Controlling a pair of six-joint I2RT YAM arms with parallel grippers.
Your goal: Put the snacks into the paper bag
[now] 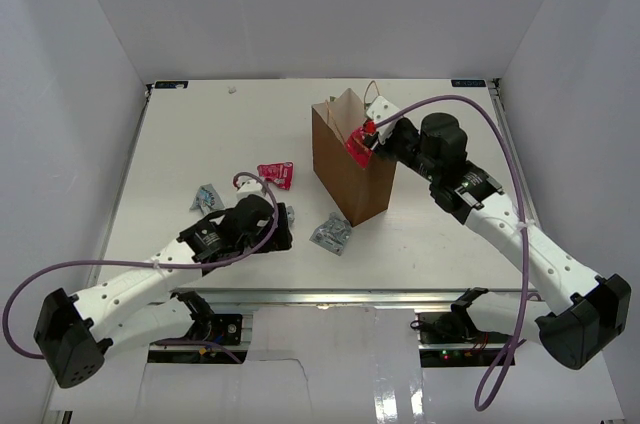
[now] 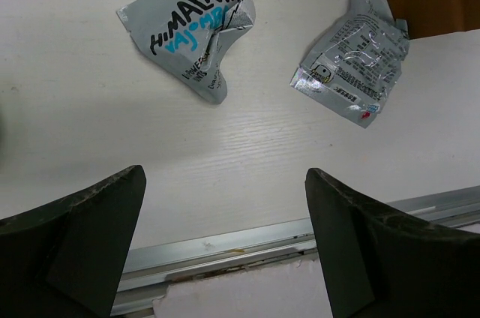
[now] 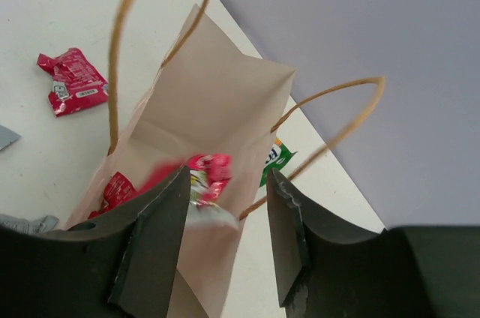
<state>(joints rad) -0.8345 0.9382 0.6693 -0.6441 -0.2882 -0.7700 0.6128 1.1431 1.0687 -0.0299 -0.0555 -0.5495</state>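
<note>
The brown paper bag (image 1: 345, 169) stands open at the table's middle right. My right gripper (image 1: 372, 134) is open right above its mouth (image 3: 229, 183). A blurred red-pink snack packet (image 3: 214, 168) is loose just below the jaws inside the bag (image 3: 217, 100). Another red packet (image 3: 116, 190) lies in the bag. A red packet (image 1: 275, 175) and three silvery grey packets (image 1: 207, 198) (image 1: 331, 234) lie on the table. My left gripper (image 1: 281, 227) is open and empty low over the table (image 2: 225, 183), with two grey packets (image 2: 199, 33) (image 2: 352, 63) beyond it.
A green packet (image 3: 276, 159) lies on the table behind the bag, near the back wall. The bag's cord handles (image 3: 337, 123) arch up around my right fingers. The table's metal front rail (image 2: 247, 243) runs under my left gripper. White walls enclose the table.
</note>
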